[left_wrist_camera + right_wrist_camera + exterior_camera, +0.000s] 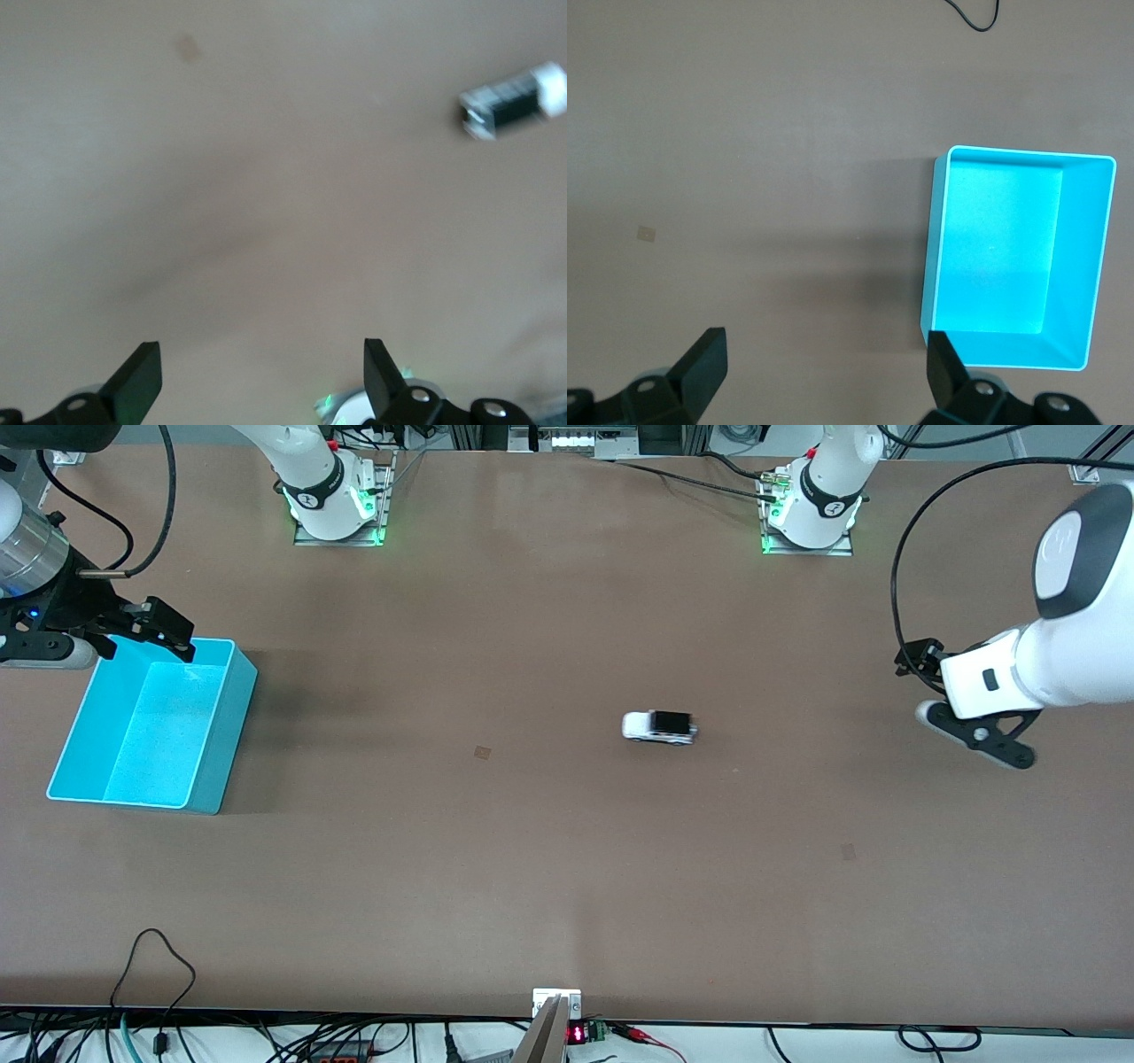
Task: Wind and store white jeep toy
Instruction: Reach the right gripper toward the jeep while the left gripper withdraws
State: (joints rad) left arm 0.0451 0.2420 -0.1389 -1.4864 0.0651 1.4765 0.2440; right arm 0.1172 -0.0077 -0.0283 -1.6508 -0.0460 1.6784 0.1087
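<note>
The white jeep toy (660, 727), black roof panel at its rear, stands on its wheels on the brown table (532, 868) near the middle, toward the left arm's end. In the left wrist view the jeep (514, 100) shows off to one side, well away from the fingers. My left gripper (918, 662) hangs open over the table at the left arm's end, with nothing between its fingers (142, 376). My right gripper (174, 632) hovers open and empty over a corner of the cyan bin (226, 726). The bin (1079, 257) has nothing in it.
Both arm bases (337, 500) (811, 509) stand along the table's edge farthest from the front camera. A black cable (159, 957) loops onto the table at the front edge. A small tan mark (483, 752) lies between bin and jeep.
</note>
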